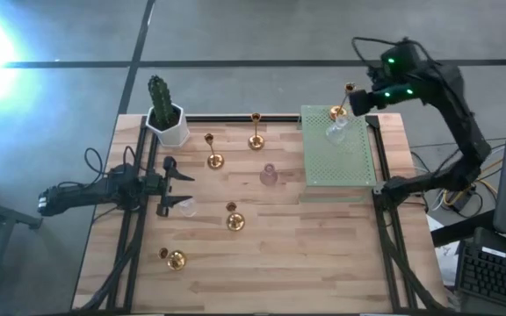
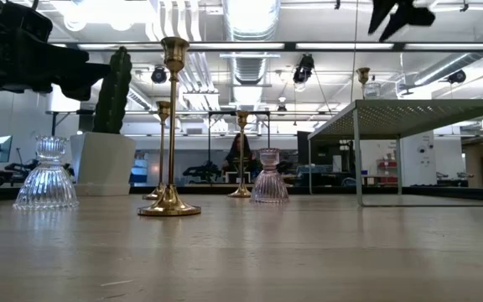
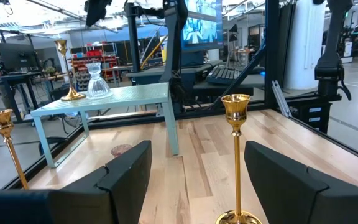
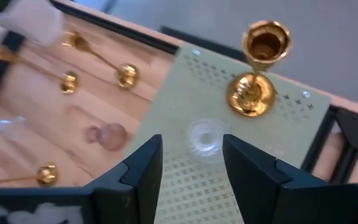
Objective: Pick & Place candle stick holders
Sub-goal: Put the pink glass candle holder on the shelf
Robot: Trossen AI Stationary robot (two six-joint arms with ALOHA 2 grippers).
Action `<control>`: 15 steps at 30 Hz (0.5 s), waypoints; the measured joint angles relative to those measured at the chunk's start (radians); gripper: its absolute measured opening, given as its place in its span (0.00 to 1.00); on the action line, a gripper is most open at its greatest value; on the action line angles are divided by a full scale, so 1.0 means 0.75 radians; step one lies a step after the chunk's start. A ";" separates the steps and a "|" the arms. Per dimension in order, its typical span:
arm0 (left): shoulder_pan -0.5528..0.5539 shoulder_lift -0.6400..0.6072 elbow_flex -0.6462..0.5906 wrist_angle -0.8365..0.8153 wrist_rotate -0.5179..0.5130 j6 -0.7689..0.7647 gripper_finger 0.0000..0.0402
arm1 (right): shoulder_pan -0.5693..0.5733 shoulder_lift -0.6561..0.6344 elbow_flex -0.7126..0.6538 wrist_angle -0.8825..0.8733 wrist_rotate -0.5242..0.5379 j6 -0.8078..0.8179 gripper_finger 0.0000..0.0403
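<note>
Several gold candle stick holders stand upright on their round bases on the wooden table (image 1: 262, 254): two at the far side (image 1: 213, 160) (image 1: 255, 140), one at the middle (image 1: 234, 221) and one near the front left (image 1: 175, 259). A pinkish glass holder (image 1: 269, 174) stands mid-table, and a clear one (image 1: 185, 208) stands by my left gripper. A gold holder (image 4: 253, 93) and a clear glass holder (image 4: 204, 138) stand on the raised green perforated mat (image 1: 345, 162). My right gripper (image 4: 191, 174) is open and empty, high above the mat over the clear holder. My left gripper (image 3: 194, 180) is open and empty, well above the table's left, with a gold holder (image 3: 236, 155) ahead of it.
A white pot with a green cactus (image 1: 163, 112) stands at the far left corner. The green mat is a small raised platform on legs (image 2: 357, 155) at the far right. Black frame rails run along the table's left and right sides (image 1: 393, 237).
</note>
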 joint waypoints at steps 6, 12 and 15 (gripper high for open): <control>0.000 0.000 0.000 0.000 0.000 0.000 0.65 | 0.238 -0.110 0.060 0.060 0.001 0.093 0.35; 0.000 0.000 0.000 0.000 0.000 0.000 0.65 | 0.664 -0.130 0.014 0.262 0.148 0.185 0.31; 0.000 0.000 0.000 0.000 0.000 0.000 0.65 | 0.865 -0.082 0.005 0.271 0.269 0.207 0.29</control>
